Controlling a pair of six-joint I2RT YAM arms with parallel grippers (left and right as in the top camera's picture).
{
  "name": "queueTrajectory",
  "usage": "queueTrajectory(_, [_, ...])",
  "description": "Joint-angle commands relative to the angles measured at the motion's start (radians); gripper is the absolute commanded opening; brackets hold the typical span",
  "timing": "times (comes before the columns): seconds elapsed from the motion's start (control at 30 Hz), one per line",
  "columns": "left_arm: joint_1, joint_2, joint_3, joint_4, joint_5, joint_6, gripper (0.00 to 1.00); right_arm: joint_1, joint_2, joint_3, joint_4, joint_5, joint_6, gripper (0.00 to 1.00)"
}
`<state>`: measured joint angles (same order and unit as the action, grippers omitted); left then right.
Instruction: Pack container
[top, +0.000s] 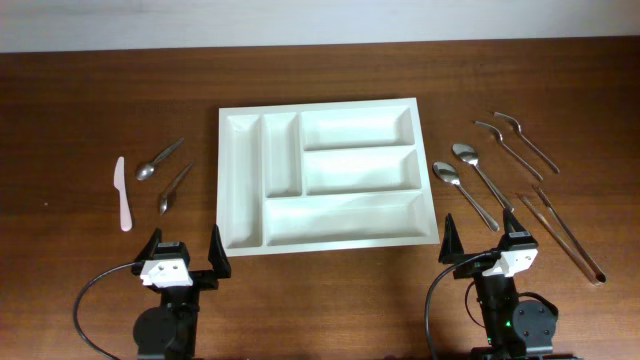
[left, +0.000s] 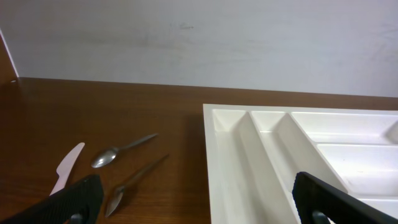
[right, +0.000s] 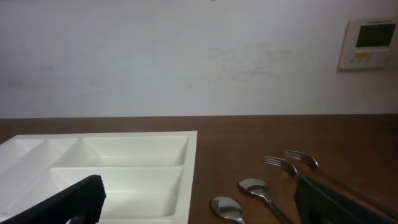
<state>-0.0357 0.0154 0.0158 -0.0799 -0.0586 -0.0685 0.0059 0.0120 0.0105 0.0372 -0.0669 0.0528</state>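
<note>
The container, a large white cutlery tray (top: 241, 238), lies in the middle of the wooden table with all its compartments empty. It also shows in the left wrist view (left: 249, 155) and the right wrist view (right: 193, 155). Left of it lie a white plastic knife (top: 123, 195) and two small spoons (top: 160, 159) (top: 175, 188). Right of it lie two large spoons (top: 464, 193) (top: 480, 175), two forks (top: 508, 148) (top: 524, 138) and chopsticks (top: 565, 235). My left gripper (top: 184, 255) is open and empty at the tray's front left corner. My right gripper (top: 492, 248) is open and empty near the large spoons.
Both arm bases and their black cables sit at the table's front edge. A white wall runs behind the table, with a wall control panel (right: 371, 42) at the upper right.
</note>
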Motion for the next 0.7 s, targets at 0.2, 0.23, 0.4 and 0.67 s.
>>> queueTrajectory(0.2, [0.007, -0.002, -0.006, -0.001, 0.011, 0.002, 0.99, -0.008, -0.008, -0.005, 0.003, 0.020, 0.008, 0.99])
queueTrajectory(0.23, [0.007, -0.002, -0.006, -0.001, 0.011, 0.002, 0.99, -0.008, -0.008, -0.005, 0.003, 0.020, 0.008, 0.99])
queueTrajectory(0.4, [0.007, -0.002, -0.006, -0.001, 0.011, 0.002, 0.99, -0.008, -0.008, -0.005, 0.003, 0.020, 0.008, 0.99])
queueTrajectory(0.67, [0.007, -0.002, -0.006, -0.001, 0.011, 0.002, 0.99, -0.008, -0.008, -0.005, 0.003, 0.020, 0.008, 0.99])
